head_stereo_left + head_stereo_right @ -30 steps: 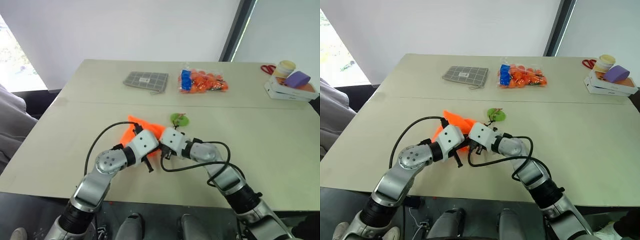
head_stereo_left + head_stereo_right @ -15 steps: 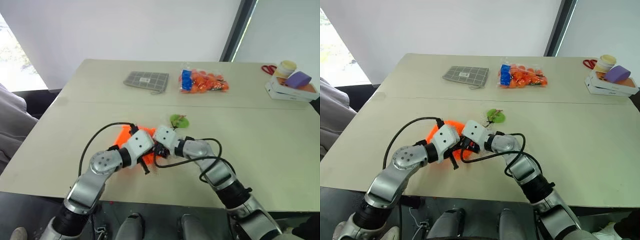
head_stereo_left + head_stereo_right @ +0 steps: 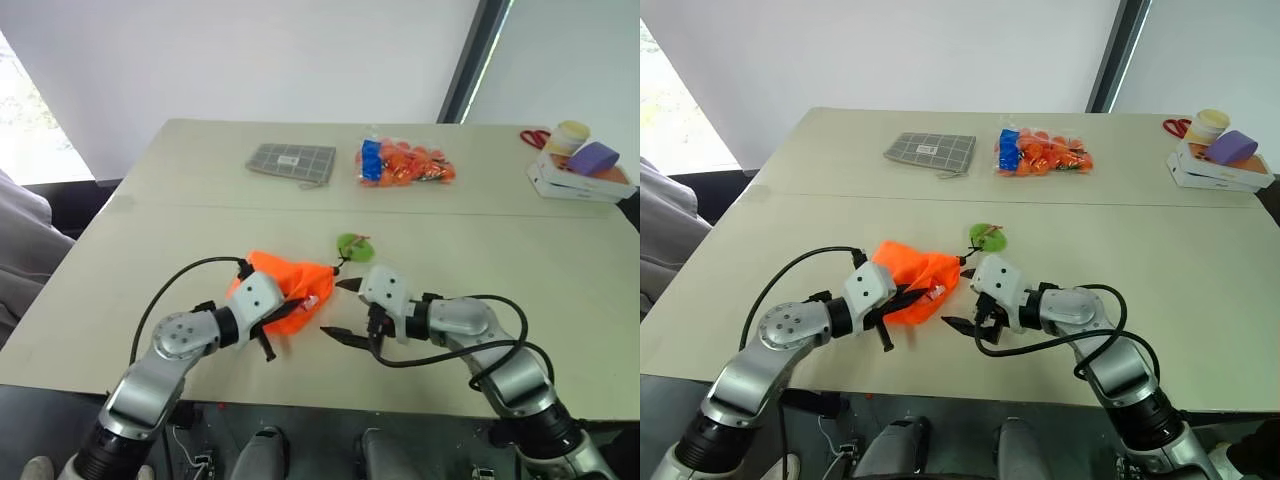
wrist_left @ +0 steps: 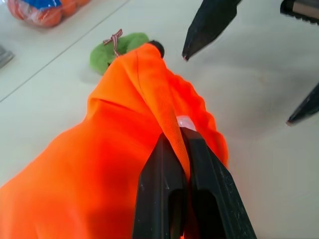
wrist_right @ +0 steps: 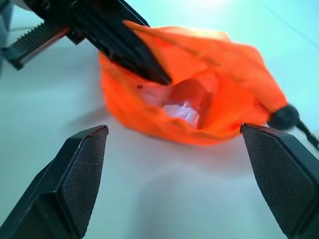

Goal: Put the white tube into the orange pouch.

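Right wrist view shows the white tube (image 5: 182, 112) lying inside the mouth of the orange pouch (image 5: 224, 64), which rests on the table (image 3: 520, 250). The right gripper (image 3: 343, 311), a second ago pressed against the pouch, has backed off to the right with fingers spread wide and empty. The left gripper (image 4: 180, 164) remains clamped on the pouch rim. Insertion appears complete.

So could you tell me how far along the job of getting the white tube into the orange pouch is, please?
Nearly done. The white tube lies inside the mouth of the orange pouch, its end showing. In hand: the left gripper is shut on the pouch's rim, holding it up. The right gripper is open and empty, clear of the pouch. Left: release the pouch.
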`<act>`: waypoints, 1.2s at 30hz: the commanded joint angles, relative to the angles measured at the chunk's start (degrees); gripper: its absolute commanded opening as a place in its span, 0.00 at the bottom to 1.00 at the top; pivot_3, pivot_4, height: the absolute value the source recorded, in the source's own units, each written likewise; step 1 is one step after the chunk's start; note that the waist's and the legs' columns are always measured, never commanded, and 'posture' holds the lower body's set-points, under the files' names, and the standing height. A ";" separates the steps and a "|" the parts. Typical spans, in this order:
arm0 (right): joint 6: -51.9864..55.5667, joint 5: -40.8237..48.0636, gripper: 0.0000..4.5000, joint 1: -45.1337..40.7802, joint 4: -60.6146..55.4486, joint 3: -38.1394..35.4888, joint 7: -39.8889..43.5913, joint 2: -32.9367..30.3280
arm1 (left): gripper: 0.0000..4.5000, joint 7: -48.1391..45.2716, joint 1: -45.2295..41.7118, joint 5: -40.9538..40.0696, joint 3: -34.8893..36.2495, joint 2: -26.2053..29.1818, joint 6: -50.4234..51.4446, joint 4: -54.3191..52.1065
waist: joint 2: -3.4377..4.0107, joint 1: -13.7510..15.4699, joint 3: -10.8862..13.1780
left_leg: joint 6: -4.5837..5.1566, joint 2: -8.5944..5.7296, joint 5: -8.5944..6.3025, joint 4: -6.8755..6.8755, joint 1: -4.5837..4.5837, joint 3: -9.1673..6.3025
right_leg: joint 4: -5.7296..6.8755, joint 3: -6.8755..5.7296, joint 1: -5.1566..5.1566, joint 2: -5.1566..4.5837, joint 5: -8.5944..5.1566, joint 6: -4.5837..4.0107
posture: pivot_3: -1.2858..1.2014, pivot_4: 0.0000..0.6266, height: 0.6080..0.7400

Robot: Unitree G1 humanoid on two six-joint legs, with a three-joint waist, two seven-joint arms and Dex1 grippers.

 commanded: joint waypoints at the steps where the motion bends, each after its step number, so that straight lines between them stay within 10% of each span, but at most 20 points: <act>1: 0.51 2.93 0.98 -2.11 1.22 -5.72 -1.43 -0.13 | 0.00 -2.53 2.70 -3.48 5.38 2.98 -1.25 -1.24 | -0.01 0.04 0.00 | 0.00 0.00 0.00 0.00 -0.01 0.01 | -0.01 0.00 0.00 -0.01 0.00 0.00 | 0.52 0.24 0.88; 12: 3.61 -0.35 0.98 -13.15 22.58 -8.53 -13.59 6.83 | 0.00 -7.08 6.47 -8.05 6.66 7.10 0.27 -1.87 | 0.02 0.11 0.02 | 0.00 -0.03 0.00 -0.01 -0.06 0.05 | -0.11 0.03 -0.06 -0.07 0.02 -0.08 | 0.52 0.24 0.88; 19: 7.98 -0.09 1.00 -14.16 25.06 -7.13 -15.58 10.41 | 0.62 -5.29 6.80 -10.88 7.13 5.40 2.95 -3.37 | 0.07 -0.07 0.04 | 0.01 -0.02 0.00 -0.11 -0.09 0.04 | -0.10 0.03 -0.10 -0.03 0.04 -0.05 | 0.52 0.24 0.88; 22: 8.69 -1.68 1.00 -13.28 24.34 -4.07 -15.35 9.86 | 0.62 -4.24 6.76 -15.41 10.37 3.31 4.57 -3.84 | 0.07 -0.06 0.04 | 0.01 -0.01 0.00 -0.10 -0.07 0.04 | -0.10 0.03 -0.08 -0.02 0.04 -0.06 | 0.52 0.24 0.88; 25: 8.39 -2.71 0.80 -12.64 23.92 -2.60 -15.45 9.34 | 0.64 -3.42 6.57 -21.81 15.03 1.39 7.27 -3.96 | 0.06 -0.14 0.03 | 0.01 -0.01 0.00 -0.08 -0.04 0.03 | -0.09 0.02 -0.07 -0.02 0.04 -0.06 | 0.52 0.24 0.88; 32: 7.35 -2.24 0.01 -11.59 22.13 -4.26 -16.45 8.98 | 0.64 0.73 4.87 -26.63 20.99 -1.32 7.59 -0.72 | 0.05 0.23 0.01 | 0.01 -0.02 0.00 -0.02 -0.03 0.02 | -0.09 0.01 -0.05 -0.02 0.04 -0.06 | 0.52 0.24 0.88; 36: 7.74 0.80 0.01 -10.31 18.89 -9.60 -17.70 9.23 | 0.64 3.35 2.02 -25.68 21.56 -3.40 5.94 2.96 | 0.02 0.32 0.00 | 0.00 -0.05 0.01 0.01 -0.04 0.01 | -0.11 0.00 0.01 -0.03 0.04 -0.05 | 0.52 0.24 0.88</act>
